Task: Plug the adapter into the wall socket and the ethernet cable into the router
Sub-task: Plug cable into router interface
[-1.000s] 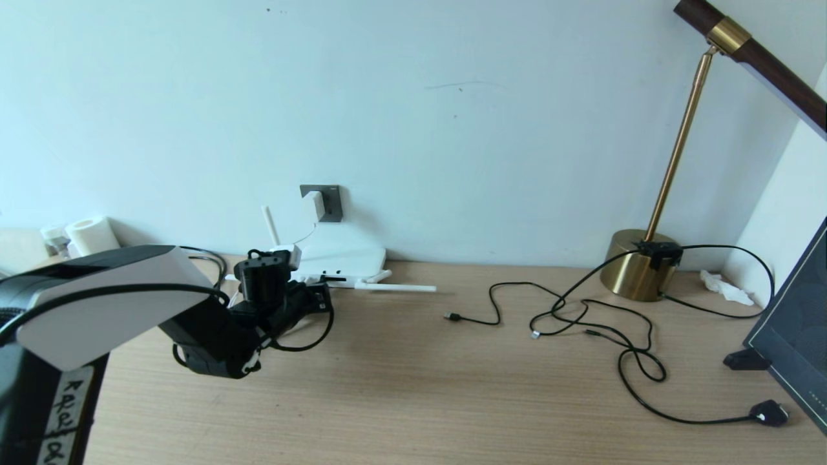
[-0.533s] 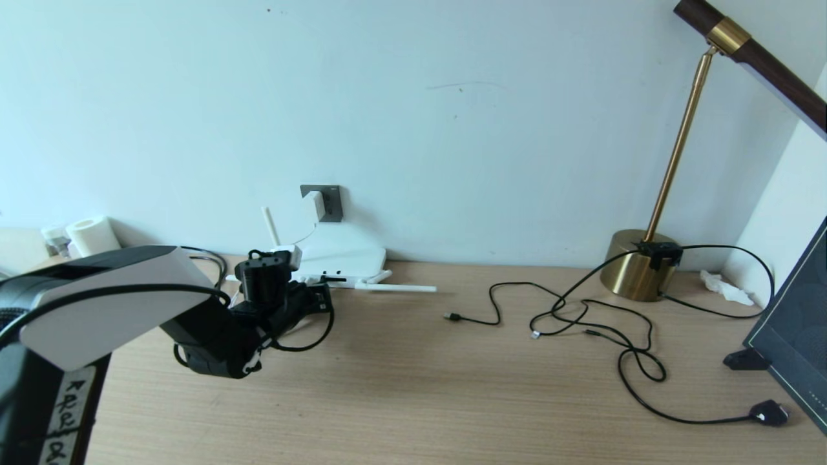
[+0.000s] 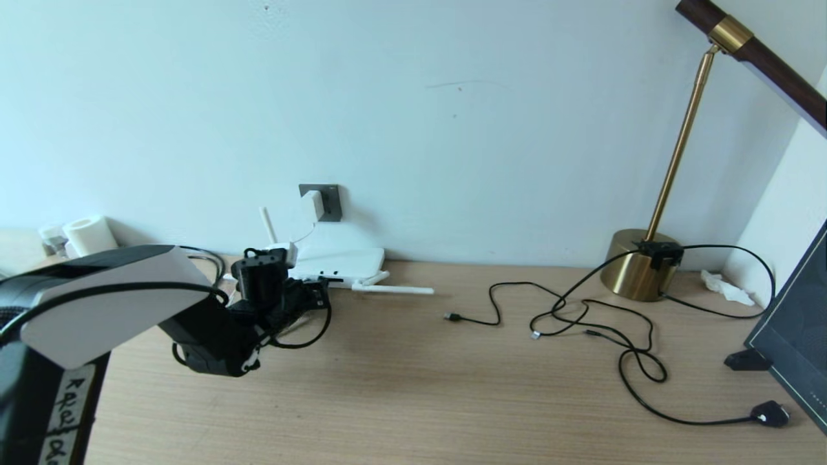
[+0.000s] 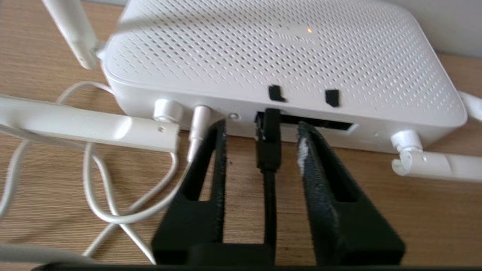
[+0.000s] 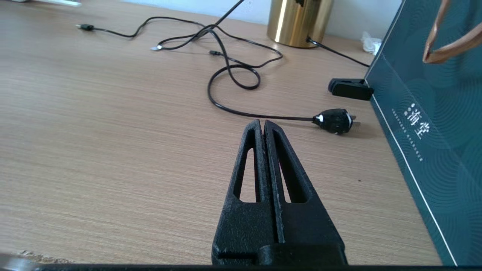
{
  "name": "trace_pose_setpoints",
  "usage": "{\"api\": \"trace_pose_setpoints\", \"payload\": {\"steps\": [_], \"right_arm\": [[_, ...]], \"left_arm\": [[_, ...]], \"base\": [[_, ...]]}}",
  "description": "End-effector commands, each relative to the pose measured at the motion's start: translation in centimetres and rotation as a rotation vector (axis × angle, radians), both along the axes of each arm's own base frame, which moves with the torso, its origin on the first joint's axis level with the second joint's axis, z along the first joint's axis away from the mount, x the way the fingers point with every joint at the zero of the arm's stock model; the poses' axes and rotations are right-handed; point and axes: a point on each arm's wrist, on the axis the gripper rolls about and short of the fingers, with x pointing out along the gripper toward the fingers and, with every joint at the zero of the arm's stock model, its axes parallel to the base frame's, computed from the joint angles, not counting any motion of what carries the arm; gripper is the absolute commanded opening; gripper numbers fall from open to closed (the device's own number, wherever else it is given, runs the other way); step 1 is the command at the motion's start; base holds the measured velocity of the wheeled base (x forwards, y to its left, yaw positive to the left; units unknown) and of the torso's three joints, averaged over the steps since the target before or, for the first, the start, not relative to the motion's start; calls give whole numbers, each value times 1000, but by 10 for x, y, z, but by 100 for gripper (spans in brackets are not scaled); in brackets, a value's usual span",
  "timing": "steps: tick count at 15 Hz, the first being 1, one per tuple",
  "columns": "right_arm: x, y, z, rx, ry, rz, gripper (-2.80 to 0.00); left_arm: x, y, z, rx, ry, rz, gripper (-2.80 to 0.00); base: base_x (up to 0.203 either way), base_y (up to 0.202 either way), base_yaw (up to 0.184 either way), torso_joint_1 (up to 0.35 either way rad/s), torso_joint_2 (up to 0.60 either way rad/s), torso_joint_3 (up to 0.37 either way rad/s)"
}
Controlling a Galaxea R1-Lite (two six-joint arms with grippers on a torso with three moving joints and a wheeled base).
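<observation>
The left pincer [image 4: 263, 128] is standing open at the flat white perforated router [image 4: 286, 49], its fingers apart on either side of the black ethernet cable [image 4: 269, 150], whose plug is sitting in a port. The small white cube adapter [image 3: 313, 205] is sitting in the dark-grey wall socket [image 3: 329, 201]. The right pincer [image 5: 262, 126] is hanging closed and empty above the wooden bench [image 5: 113, 131].

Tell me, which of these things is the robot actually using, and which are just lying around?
In use: adapter in the wall socket; ethernet cable at the router; open left gripper around that plug.

Lying about: brass lamp, loose black cables, paper roll, dark bag. Right gripper idle.
</observation>
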Motion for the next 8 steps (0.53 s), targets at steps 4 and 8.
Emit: {"api": "trace_pose_setpoints", "payload": {"steps": [4, 8], "right_arm": [[0, 0, 0, -1, 3, 0, -280], [0, 0, 0, -1, 3, 0, -280]], "left_arm": [[-3, 0, -1, 1, 9, 0, 0], [-8, 0, -1, 4, 19, -2, 0]], "base": [[0, 0, 0, 0, 0, 0], [0, 0, 0, 0, 0, 0]]}}
